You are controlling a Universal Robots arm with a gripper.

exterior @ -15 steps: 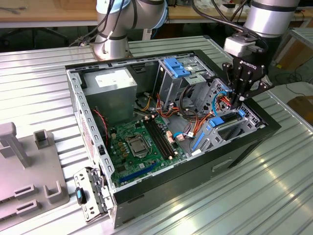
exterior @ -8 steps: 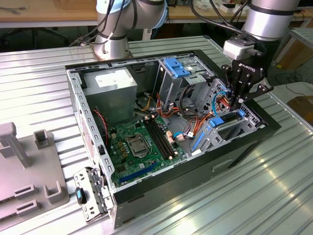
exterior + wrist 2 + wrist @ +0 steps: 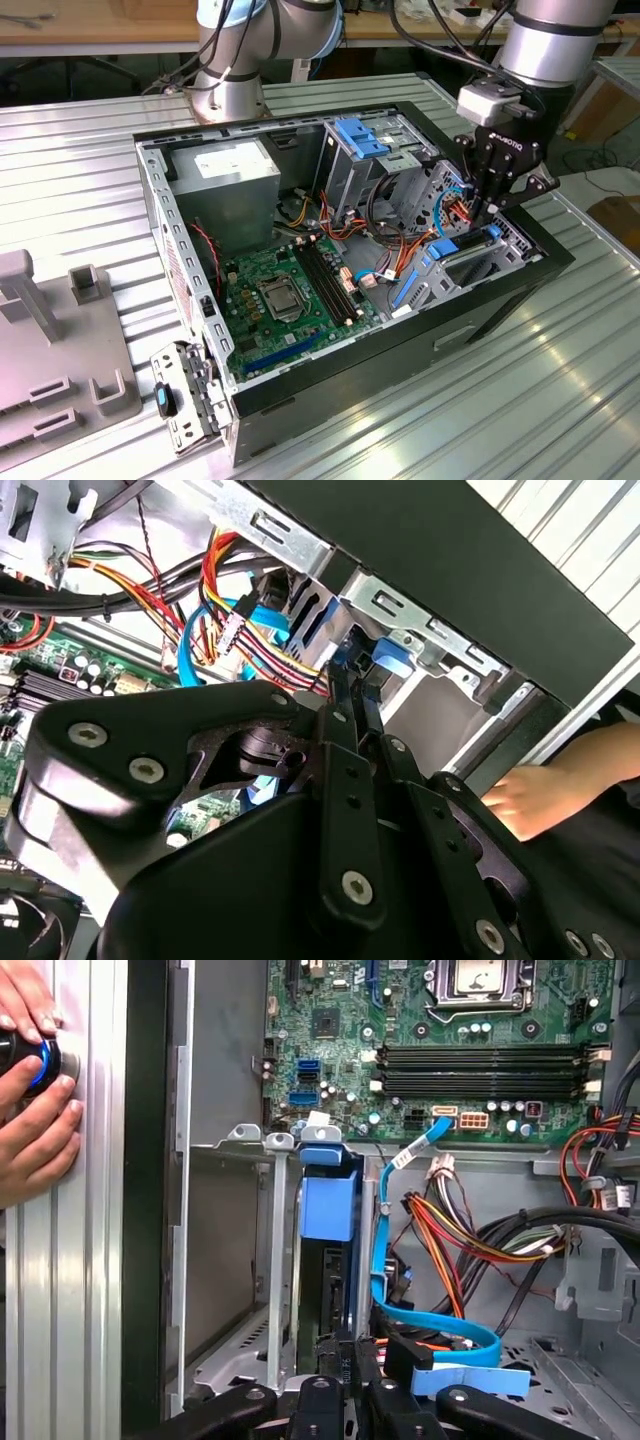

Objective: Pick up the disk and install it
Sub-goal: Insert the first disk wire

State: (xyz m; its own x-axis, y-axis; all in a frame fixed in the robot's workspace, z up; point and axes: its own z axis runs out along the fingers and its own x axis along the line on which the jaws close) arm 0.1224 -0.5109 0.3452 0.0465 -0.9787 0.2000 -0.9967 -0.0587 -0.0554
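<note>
The disk [image 3: 328, 1210] stands on edge inside the case [image 3: 500, 300], in the slot of the grey cage [image 3: 240, 1260] at the case's front corner. Its blue carrier faces the motherboard [image 3: 450, 1040] and its dark body runs back toward the gripper [image 3: 352, 1355]. The gripper reaches down into the case at that corner [image 3: 487, 210], its fingers [image 3: 345, 780] drawn nearly together and pinched on a cable plug beside the disk. Inside the case beside the disk, a flat blue cable [image 3: 400, 1290] loops along the cage, and a bundle of red, yellow and orange wires [image 3: 470, 1240] fans out past it. The motherboard lies on the case floor in the exterior view [image 3: 290, 290], with the power supply [image 3: 225, 175] in the case's far corner and a blue latch [image 3: 362, 135] atop a taller cage at the case's back wall. Outside the case, just past its black front wall, a person's hands [image 3: 35, 1110] rest on a blue-ringed knob [image 3: 40, 1065]; one hand [image 3: 530, 800] also shows in the second wrist view. The case lies open on a ribbed metal table [image 3: 450, 410]. A grey fixture [image 3: 50, 340] sits on the table well apart from the case, at the exterior view's left, and a second arm's base [image 3: 235, 70] stands behind the case.
</note>
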